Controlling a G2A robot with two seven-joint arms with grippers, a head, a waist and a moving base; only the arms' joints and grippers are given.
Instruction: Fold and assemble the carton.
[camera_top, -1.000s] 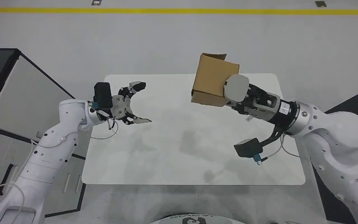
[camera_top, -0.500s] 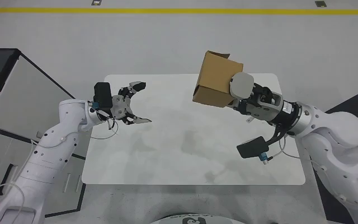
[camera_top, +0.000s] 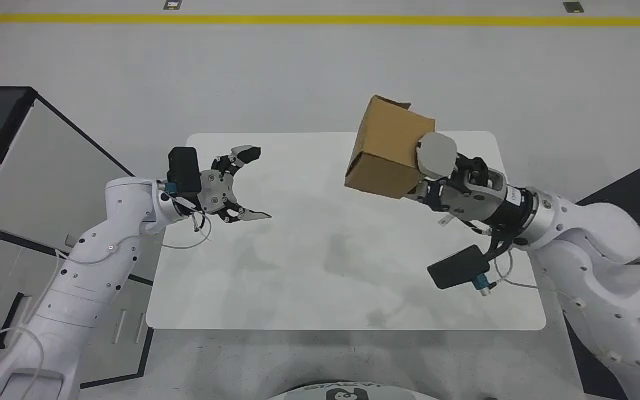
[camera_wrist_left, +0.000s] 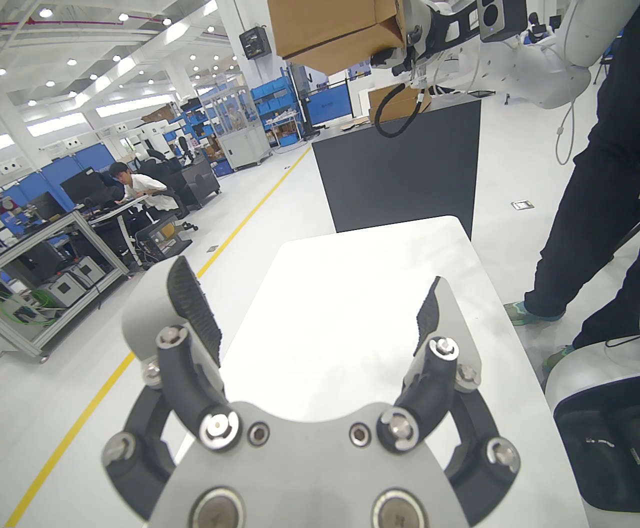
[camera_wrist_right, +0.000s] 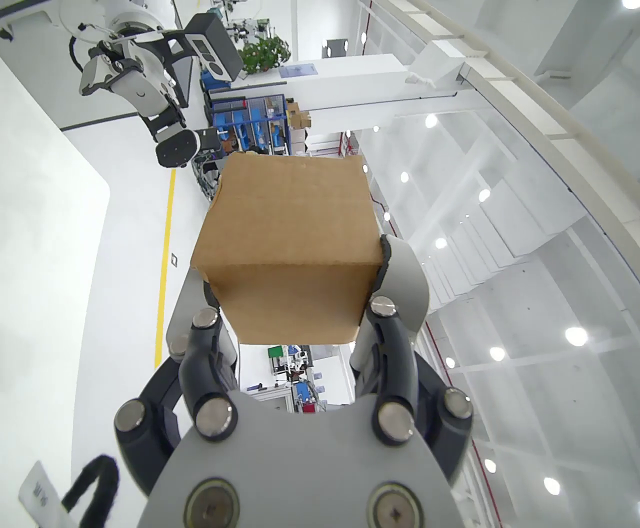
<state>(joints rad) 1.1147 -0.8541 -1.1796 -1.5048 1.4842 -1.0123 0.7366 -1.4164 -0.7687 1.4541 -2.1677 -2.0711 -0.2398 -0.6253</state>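
Two fingers (camera_wrist_right: 405, 280) of my right gripper (camera_wrist_right: 295, 285) pinch one end of the carton (camera_wrist_right: 290, 215), which hangs tilted in the air over the far right part of the table (camera_top: 330, 270). My left gripper (camera_wrist_left: 307, 300) hangs empty over the table's left side, fingers spread wide, well apart from the carton.

Judgement: body formed, one flap (camera_top: 393, 101) looks loose. Next I need to bring carton and left gripper together to press the flap shut.
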